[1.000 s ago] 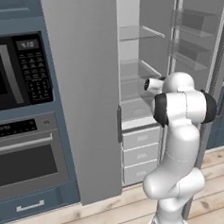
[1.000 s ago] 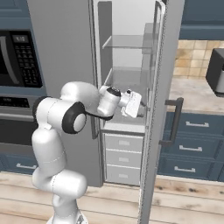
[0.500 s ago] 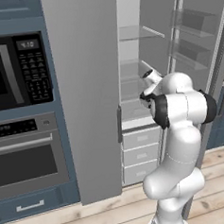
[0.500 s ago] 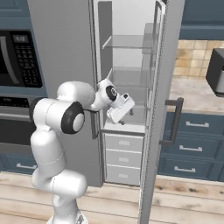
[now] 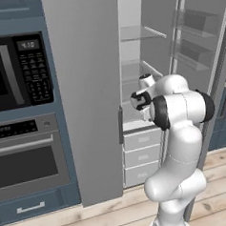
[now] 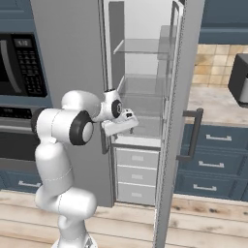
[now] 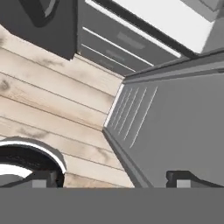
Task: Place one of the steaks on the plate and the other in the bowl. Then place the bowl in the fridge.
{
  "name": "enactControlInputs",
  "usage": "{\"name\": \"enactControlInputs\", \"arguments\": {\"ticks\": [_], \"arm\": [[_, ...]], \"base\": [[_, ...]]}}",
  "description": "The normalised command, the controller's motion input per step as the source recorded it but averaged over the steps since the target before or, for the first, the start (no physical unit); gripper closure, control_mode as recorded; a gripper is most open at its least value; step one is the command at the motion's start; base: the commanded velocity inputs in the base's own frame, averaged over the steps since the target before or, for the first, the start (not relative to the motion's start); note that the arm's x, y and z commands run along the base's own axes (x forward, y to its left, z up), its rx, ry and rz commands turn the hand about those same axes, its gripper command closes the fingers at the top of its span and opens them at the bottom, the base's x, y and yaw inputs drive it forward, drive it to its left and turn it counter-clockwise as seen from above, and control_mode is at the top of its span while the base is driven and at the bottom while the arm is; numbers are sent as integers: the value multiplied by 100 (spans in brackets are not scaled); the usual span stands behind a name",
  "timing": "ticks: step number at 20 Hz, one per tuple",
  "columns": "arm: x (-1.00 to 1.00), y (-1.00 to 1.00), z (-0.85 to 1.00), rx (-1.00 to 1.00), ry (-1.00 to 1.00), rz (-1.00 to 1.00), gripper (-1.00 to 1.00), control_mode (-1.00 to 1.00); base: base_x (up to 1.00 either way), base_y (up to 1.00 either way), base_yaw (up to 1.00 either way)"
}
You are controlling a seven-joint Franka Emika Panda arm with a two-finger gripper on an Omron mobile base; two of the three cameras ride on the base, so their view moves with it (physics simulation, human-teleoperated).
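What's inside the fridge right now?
The open fridge shows clear shelves and white drawers low down. The shelves look bare, and no bowl can be seen. The arm covers part of the lower shelf, and the drawers are closed, so their insides stay hidden.

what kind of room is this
A home kitchen, rendered rather than real: an open grey fridge with clear shelves and white drawers, a black built-in microwave above an oven, and blue cabinets under a counter.

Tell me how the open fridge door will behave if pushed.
The fridge door stands swung open, so a push would probably swing it as one stiff panel. It is tall, so likely heavy and slow to start. Its smooth face may slip; the handle looks surer.
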Motion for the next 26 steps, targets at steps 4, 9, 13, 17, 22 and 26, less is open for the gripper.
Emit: {"name": "enactControlInputs", "arguments": {"ticks": [4, 9, 13, 17, 22, 26], "arm": [[3, 60, -58, 22, -54, -50, -100, -100], [3, 29, -44, 28, -43, -23, -100, -100], [0, 64, 0, 9, -15, -1, -100, -100], [0, 21, 7, 0, -20, -12, -100, -100], [0, 60, 26, 0, -17, -8, -100, -100], [-19, 38, 66, 0, -3, 0, -100, -100]], "base": [[0, 0, 0], [0, 0, 0], [0, 0, 0], [0, 0, 0], [0, 0, 0], [0, 0, 0]]}}
